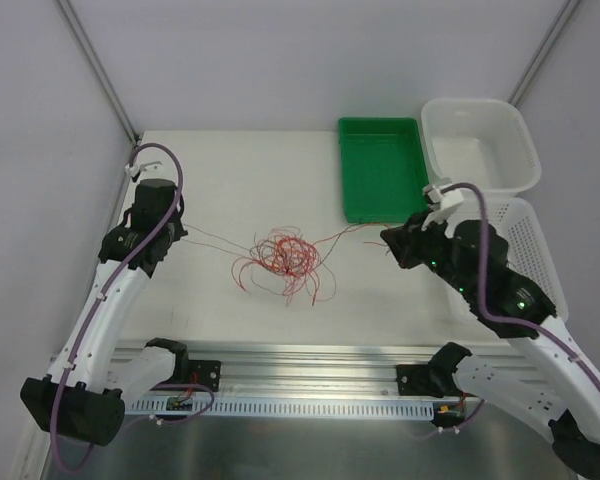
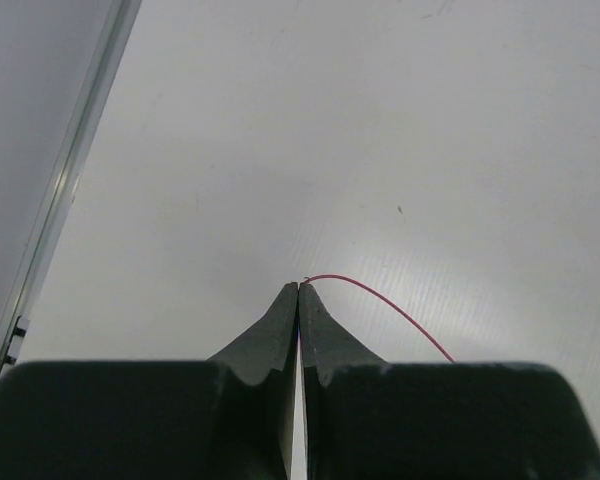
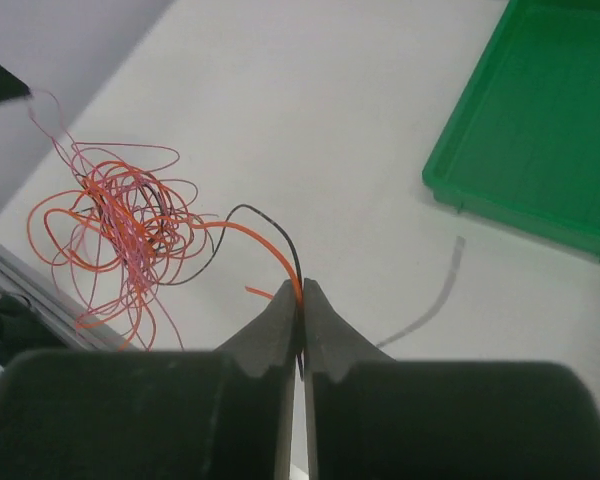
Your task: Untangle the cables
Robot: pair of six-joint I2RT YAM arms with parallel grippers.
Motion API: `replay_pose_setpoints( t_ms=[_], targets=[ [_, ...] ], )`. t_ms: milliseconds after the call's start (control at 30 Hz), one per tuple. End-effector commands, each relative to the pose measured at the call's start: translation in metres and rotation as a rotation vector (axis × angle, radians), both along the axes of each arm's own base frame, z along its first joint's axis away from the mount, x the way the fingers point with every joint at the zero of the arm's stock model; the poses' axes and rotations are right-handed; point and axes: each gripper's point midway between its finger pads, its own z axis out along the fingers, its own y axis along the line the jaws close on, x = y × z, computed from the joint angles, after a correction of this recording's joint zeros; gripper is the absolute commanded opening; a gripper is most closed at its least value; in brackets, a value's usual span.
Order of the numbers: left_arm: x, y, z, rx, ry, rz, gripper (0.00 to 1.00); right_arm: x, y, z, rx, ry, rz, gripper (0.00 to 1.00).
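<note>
The cables (image 1: 285,255) lie in a loose tangle of red, orange and dark loops at the table's middle; the tangle also shows in the right wrist view (image 3: 130,225). My left gripper (image 1: 183,232) is left of the tangle; in the left wrist view it (image 2: 299,285) is shut on the end of a thin red cable (image 2: 380,305) that runs back to the tangle. My right gripper (image 1: 388,238) is right of the tangle; in the right wrist view it (image 3: 301,285) is shut on an orange cable (image 3: 255,240) and a black cable (image 3: 275,230).
A green tray (image 1: 380,168) stands at the back right, its corner in the right wrist view (image 3: 540,140). A white tub (image 1: 480,145) and a white perforated basket (image 1: 530,240) stand at the far right. A metal rail (image 1: 290,355) runs along the near edge.
</note>
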Motion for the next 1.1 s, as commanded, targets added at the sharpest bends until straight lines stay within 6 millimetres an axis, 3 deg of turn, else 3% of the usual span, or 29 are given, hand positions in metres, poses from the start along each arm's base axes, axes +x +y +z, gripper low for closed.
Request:
replay_pose_setpoints(
  t_ms=[0,33,67,133,167,233,267,333,400,433,467,600,667,700,767,800,833,1000,1067],
  targets=[
    [0.004,-0.02,0.016,-0.08,-0.077,-0.109,0.0,0.009,0.022,-0.098,-0.154,0.278,0.023,0.06],
    [0.004,-0.029,0.009,-0.104,-0.064,-0.156,0.0,0.008,0.024,-0.129,-0.183,0.342,0.018,0.14],
    [0.007,-0.039,0.009,-0.136,-0.082,-0.201,0.0,0.007,0.026,-0.149,-0.179,0.404,-0.001,0.41],
    [0.003,-0.064,-0.003,-0.223,-0.044,-0.315,0.0,0.006,0.028,-0.19,-0.222,0.498,-0.022,0.56],
    [0.003,-0.072,-0.009,-0.248,-0.021,-0.348,0.0,0.005,0.03,-0.197,-0.23,0.513,-0.025,0.6],
    [-0.001,-0.088,-0.017,-0.307,0.014,-0.413,0.0,-0.001,0.044,-0.207,-0.288,0.519,0.017,0.62],
    [-0.002,-0.091,-0.021,-0.319,0.03,-0.427,0.0,0.002,0.053,-0.196,-0.291,0.491,0.03,0.62],
    [-0.004,-0.096,-0.023,-0.343,0.042,-0.447,0.0,-0.002,0.076,-0.193,-0.337,0.473,0.101,0.63],
    [-0.004,-0.096,-0.025,-0.343,0.045,-0.444,0.0,0.006,0.099,-0.172,-0.327,0.411,0.124,0.63],
    [-0.005,-0.095,-0.028,-0.338,0.053,-0.444,0.0,0.005,0.111,-0.179,-0.353,0.417,0.143,0.63],
    [-0.006,-0.094,-0.029,-0.334,0.052,-0.439,0.0,0.01,0.124,-0.167,-0.332,0.394,0.156,0.63],
    [-0.008,-0.091,-0.035,-0.326,0.066,-0.426,0.0,0.024,0.165,-0.171,-0.32,0.389,0.198,0.63],
    [-0.008,-0.089,-0.038,-0.319,0.069,-0.411,0.0,0.029,0.184,-0.189,-0.33,0.42,0.226,0.63],
    [-0.008,-0.087,-0.039,-0.314,0.071,-0.405,0.0,0.032,0.195,-0.184,-0.313,0.409,0.24,0.63],
    [-0.008,-0.086,-0.039,-0.31,0.07,-0.4,0.0,0.033,0.207,-0.196,-0.328,0.432,0.265,0.64],
    [-0.007,-0.084,-0.038,-0.306,0.067,-0.391,0.0,0.034,0.212,-0.214,-0.358,0.462,0.27,0.64],
    [-0.007,-0.084,-0.038,-0.303,0.066,-0.39,0.0,0.033,0.22,-0.219,-0.359,0.474,0.288,0.64],
    [-0.006,-0.079,-0.038,-0.285,0.059,-0.367,0.0,0.035,0.229,-0.272,-0.424,0.551,0.284,0.62],
    [-0.006,-0.078,-0.039,-0.283,0.06,-0.363,0.0,0.035,0.232,-0.282,-0.428,0.565,0.292,0.59]
  ],
)
